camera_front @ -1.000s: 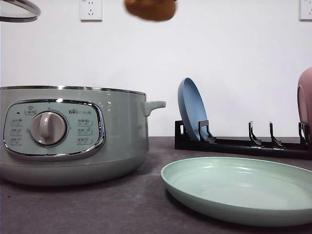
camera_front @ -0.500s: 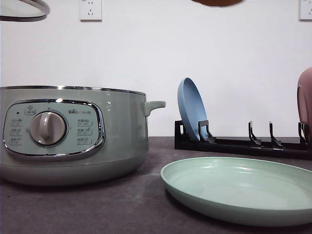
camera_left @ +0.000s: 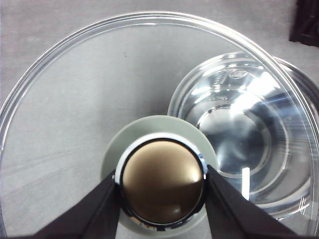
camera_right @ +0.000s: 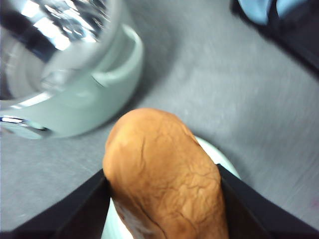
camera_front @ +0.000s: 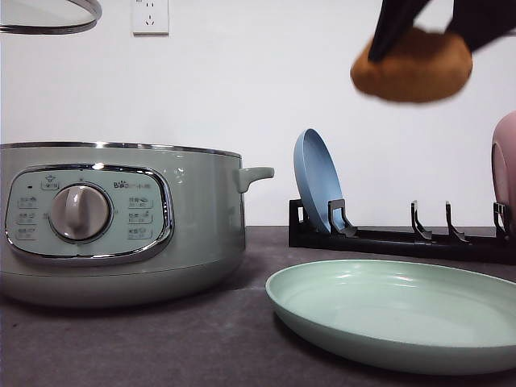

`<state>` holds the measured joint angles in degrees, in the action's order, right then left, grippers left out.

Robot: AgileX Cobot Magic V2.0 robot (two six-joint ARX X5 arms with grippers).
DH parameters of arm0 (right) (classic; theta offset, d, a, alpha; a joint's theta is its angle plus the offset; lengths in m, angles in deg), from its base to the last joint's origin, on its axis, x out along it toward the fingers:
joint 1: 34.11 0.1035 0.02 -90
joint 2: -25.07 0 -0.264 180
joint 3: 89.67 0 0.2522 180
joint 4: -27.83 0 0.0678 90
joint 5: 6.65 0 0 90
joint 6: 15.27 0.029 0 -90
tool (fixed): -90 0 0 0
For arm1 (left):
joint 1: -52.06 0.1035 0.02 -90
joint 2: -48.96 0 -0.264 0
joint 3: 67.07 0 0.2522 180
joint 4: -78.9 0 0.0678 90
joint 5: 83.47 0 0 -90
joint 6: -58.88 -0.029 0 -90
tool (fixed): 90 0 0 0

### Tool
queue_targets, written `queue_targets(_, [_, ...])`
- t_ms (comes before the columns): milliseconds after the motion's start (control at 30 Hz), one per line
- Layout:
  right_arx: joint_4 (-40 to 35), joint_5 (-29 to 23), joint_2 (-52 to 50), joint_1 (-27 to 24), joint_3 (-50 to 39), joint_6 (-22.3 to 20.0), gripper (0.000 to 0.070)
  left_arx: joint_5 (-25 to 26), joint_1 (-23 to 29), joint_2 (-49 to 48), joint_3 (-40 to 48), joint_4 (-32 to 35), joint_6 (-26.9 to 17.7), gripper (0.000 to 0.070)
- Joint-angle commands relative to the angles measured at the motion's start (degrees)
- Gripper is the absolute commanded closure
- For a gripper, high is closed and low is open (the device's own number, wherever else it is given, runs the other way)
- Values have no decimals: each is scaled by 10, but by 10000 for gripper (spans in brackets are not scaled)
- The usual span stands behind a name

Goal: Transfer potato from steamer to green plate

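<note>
A black rack (camera_front: 403,239) stands at the back of the grey table (camera_front: 161,347), holding a blue plate (camera_front: 317,181) upright and a pink plate (camera_front: 505,165) at the right edge. A socket (camera_front: 150,16) sits on the white wall (camera_front: 266,81).

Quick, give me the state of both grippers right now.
Left gripper: shut on the bronze round knob of the clear glass lid.
Right gripper: shut on the oval orange-brown potato, held in the air.

White wall (camera_front: 242,89) with 2 sockets (camera_front: 150,16) behind a dark grey table (camera_front: 161,347).
</note>
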<state>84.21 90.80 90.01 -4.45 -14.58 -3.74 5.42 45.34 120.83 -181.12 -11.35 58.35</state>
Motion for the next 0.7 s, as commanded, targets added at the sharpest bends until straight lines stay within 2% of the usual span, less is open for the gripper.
queue_targets(0, [-26,-11,5,11,-22,50,575,1,-3,-3,-24,24,-1,699])
queue_targets(267, [-165,-98,5,69,-160,181,574,2,-13,-3,-24,24,-1,699])
queue_targets(433, [-213,-153,5,101,-213,232,574,2,-16,-3,-24,25,-1,700])
queue_targets(667, [-281,-174,29,127,-272,282,574,3,-21,-3,-24,25,-1,700])
